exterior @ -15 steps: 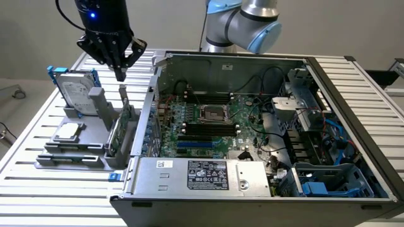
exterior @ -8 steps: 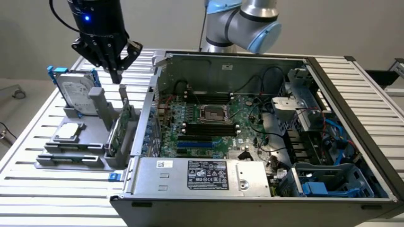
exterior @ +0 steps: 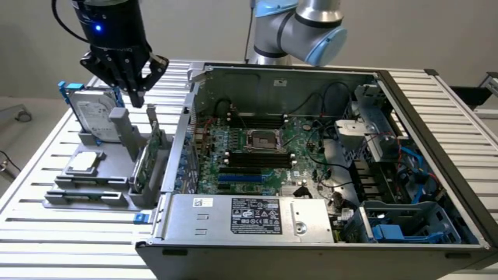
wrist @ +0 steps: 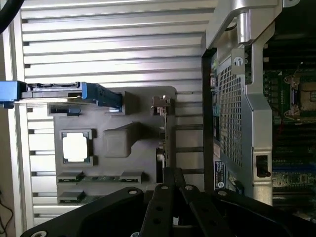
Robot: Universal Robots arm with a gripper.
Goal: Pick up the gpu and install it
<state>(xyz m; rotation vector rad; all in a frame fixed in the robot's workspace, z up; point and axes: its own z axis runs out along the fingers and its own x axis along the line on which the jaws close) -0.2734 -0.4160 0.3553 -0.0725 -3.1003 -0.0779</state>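
Observation:
The gpu [exterior: 148,156] stands on edge in a slot of the grey fixture [exterior: 93,198], just outside the case's wall at the exterior view's left. Its greenish board faces the case. In the wrist view the gpu [wrist: 166,129] appears edge-on as a thin dark strip with its silver bracket [wrist: 160,104] at one end. My gripper [exterior: 139,100] hangs above the card's far end, clear of it, fingers pointing down and pressed together with nothing between them. In the wrist view the gripper [wrist: 172,178] lines up with the card's edge.
A hard drive in a blue frame [exterior: 95,119] stands at the fixture's back, a processor chip [exterior: 84,162] lies in its middle, and memory sticks [exterior: 84,196] lie at its front. The open computer case [exterior: 374,79] shows the motherboard [exterior: 257,154] and the power supply [exterior: 249,216].

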